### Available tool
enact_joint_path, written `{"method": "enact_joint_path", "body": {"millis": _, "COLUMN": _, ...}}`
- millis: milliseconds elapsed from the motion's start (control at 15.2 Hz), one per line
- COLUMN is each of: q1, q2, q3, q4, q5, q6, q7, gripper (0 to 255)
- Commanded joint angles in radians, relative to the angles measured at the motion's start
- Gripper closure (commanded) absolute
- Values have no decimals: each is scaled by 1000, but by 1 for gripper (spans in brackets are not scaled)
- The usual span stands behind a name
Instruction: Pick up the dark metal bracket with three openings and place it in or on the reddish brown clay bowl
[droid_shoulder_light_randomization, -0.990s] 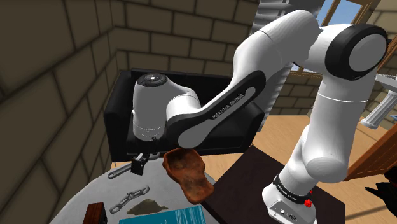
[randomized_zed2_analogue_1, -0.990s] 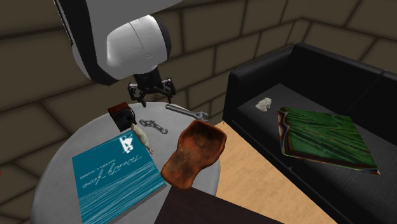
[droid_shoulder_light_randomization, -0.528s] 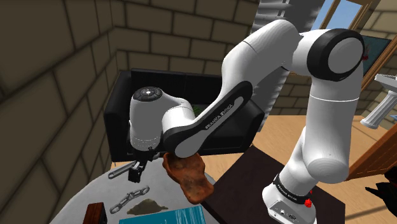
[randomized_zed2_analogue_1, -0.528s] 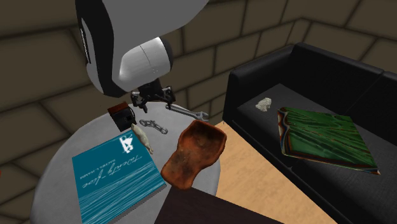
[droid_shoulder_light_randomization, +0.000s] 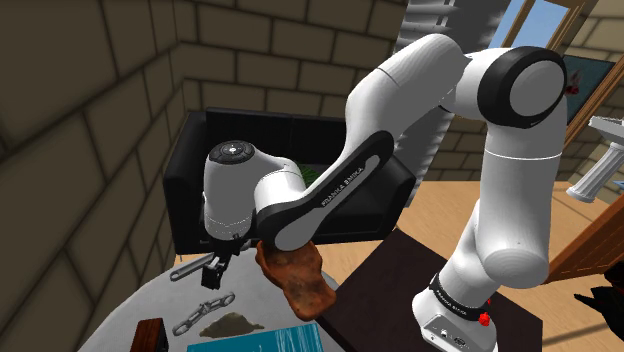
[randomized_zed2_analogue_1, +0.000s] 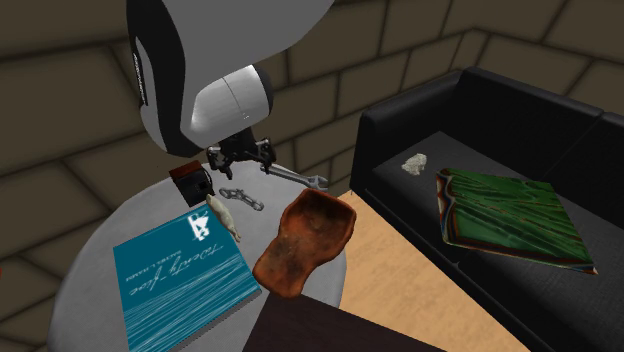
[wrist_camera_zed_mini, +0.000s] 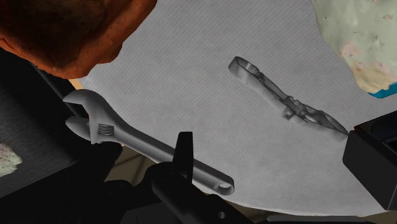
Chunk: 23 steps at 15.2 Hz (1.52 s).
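Note:
The dark metal bracket (randomized_zed2_analogue_1: 240, 196) with three openings lies flat on the round grey table (randomized_zed2_analogue_1: 130, 215), between a wrench and a teal book. It also shows as a chain-like piece (droid_shoulder_light_randomization: 200, 313) and beyond the gripper (wrist_camera_zed_mini: 286, 102). The reddish brown clay bowl (randomized_zed2_analogue_1: 305, 240) sits at the table's edge near the stand (droid_shoulder_light_randomization: 297, 275) and shows at a corner of the wrist view (wrist_camera_zed_mini: 63, 32). My gripper (randomized_zed2_analogue_1: 240, 158) hangs open just above the table, over the wrench's handle and a short way from the bracket (droid_shoulder_light_randomization: 213, 268). One black finger (wrist_camera_zed_mini: 185, 153) crosses the wrench; nothing is held.
A grey adjustable wrench (randomized_zed2_analogue_1: 295, 177) lies under the gripper near the table's far edge. A teal book (randomized_zed2_analogue_1: 180, 280), a small dark box (randomized_zed2_analogue_1: 190, 180) and a pale lumpy object (randomized_zed2_analogue_1: 225, 215) share the table. A black sofa (randomized_zed2_analogue_1: 480, 170) stands behind.
The arm has bent lower and the gripper has dropped toward the table over the wrench. The bracket, bowl and other objects have not moved.

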Motion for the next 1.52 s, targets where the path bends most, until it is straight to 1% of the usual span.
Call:
{"method": "enact_joint_path", "body": {"millis": 0, "q1": 0, "q2": 0, "q3": 0, "q4": 0, "q5": 0, "q6": 0, "q7": 0, "gripper": 255}}
{"method": "enact_joint_path", "body": {"millis": 594, "q1": 0, "q2": 0, "q3": 0, "q4": 0, "q5": 0, "q6": 0, "q7": 0, "gripper": 255}}
{"method": "enact_joint_path", "body": {"millis": 660, "q1": 0, "q2": 0, "q3": 0, "q4": 0, "q5": 0, "q6": 0, "q7": 0, "gripper": 0}}
{"method": "enact_joint_path", "body": {"millis": 792, "q1": -2, "q2": 118, "q3": 22, "q4": 123, "q5": -29, "q6": -80, "q7": -199, "gripper": 0}}
{"method": "enact_joint_path", "body": {"millis": 924, "q1": 12, "q2": 236, "q3": 42, "q4": 251, "q5": -66, "q6": -170, "q7": -385, "gripper": 0}}
{"method": "enact_joint_path", "body": {"millis": 1056, "q1": 41, "q2": 350, "q3": 58, "q4": 378, "q5": -107, "q6": -264, "q7": -566, "gripper": 0}}
{"method": "enact_joint_path", "body": {"millis": 1254, "q1": 102, "q2": 501, "q3": 76, "q4": 550, "q5": -168, "q6": -395, "q7": -820, "gripper": 0}}
{"method": "enact_joint_path", "body": {"millis": 1452, "q1": 104, "q2": 520, "q3": 64, "q4": 542, "q5": -180, "q6": -368, "q7": -813, "gripper": 0}}
